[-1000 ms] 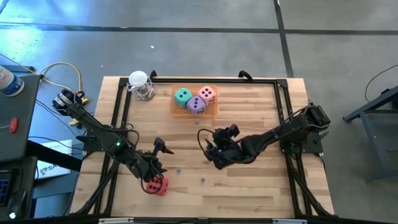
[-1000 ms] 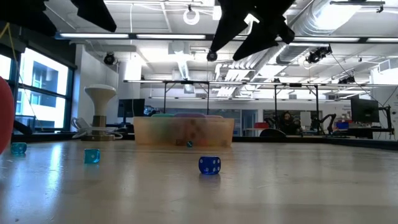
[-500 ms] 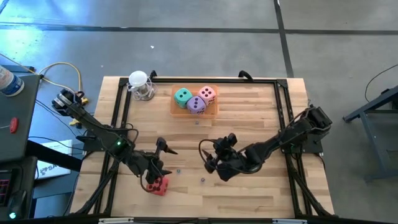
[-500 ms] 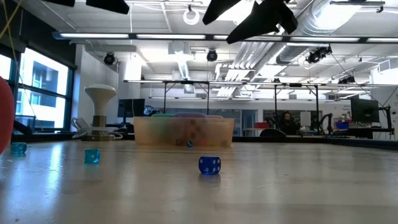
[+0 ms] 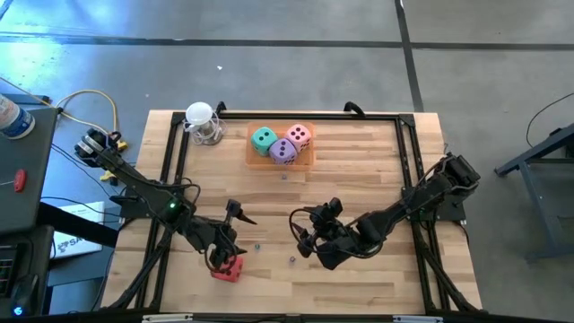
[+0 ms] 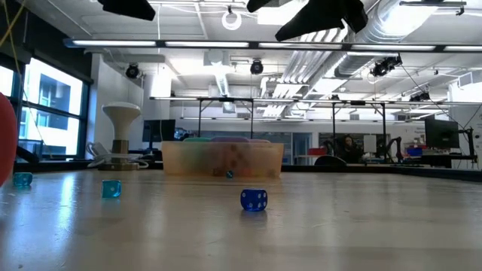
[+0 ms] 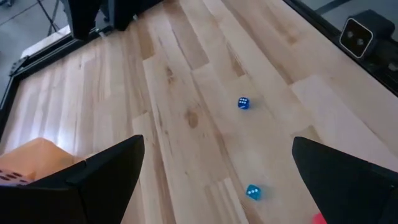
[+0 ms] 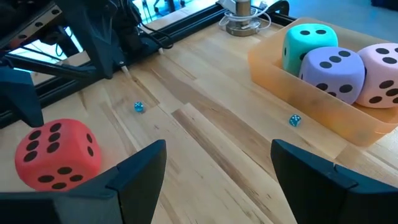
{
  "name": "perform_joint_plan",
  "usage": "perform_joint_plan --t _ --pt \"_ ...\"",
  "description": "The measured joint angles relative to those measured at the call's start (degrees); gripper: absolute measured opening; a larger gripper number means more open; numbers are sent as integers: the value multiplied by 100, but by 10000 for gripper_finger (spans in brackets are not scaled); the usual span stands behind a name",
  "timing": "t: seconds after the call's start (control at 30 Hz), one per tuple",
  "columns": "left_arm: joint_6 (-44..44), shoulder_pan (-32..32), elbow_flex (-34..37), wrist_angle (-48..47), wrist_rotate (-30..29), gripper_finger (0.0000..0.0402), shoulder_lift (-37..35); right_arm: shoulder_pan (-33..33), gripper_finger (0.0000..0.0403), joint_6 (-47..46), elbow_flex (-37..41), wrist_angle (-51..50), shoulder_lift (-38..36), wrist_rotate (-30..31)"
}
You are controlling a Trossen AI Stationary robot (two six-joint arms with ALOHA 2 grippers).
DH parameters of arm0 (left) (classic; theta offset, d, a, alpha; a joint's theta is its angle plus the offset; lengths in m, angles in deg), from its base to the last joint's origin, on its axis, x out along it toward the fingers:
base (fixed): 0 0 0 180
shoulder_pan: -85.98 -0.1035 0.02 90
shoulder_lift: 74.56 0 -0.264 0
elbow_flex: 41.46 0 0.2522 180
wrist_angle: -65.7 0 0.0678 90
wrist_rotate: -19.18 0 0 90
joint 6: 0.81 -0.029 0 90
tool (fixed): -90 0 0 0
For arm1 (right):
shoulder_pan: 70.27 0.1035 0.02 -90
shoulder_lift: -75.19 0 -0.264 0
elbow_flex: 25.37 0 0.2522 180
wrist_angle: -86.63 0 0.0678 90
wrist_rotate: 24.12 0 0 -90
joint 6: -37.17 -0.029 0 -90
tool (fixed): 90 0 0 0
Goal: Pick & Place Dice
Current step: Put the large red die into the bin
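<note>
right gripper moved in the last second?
Yes. In the high view the right gripper has backed away from the tray toward the table's near edge, open.

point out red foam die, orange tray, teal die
red foam die with dark pips (image 8: 57, 153): right wrist view, front face.
translucent orange plastic tray (image 8: 323, 118): right wrist view, near wall.
teal green foam die (image 5: 263, 138): high view, top face.

At the low view's left edge we are seeing only a sliver of the red die (image 6: 4, 139); through the frosted tray (image 6: 223, 159) the dice inside are showing to us as blurred colours.
</note>
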Motion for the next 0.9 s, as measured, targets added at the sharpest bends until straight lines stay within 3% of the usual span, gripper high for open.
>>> perform_joint_plan --t 0.3,0.7,0.9 --pt "-423 2 0 -116 823 400 0 -4 281 46 0 -7 0 -36" --pt "-578 -2 0 112 841 400 0 -2 282 173 0 38 0 -49" --pt "-1111 -50 2 659 885 400 -5 92 282 149 0 60 0 -69"
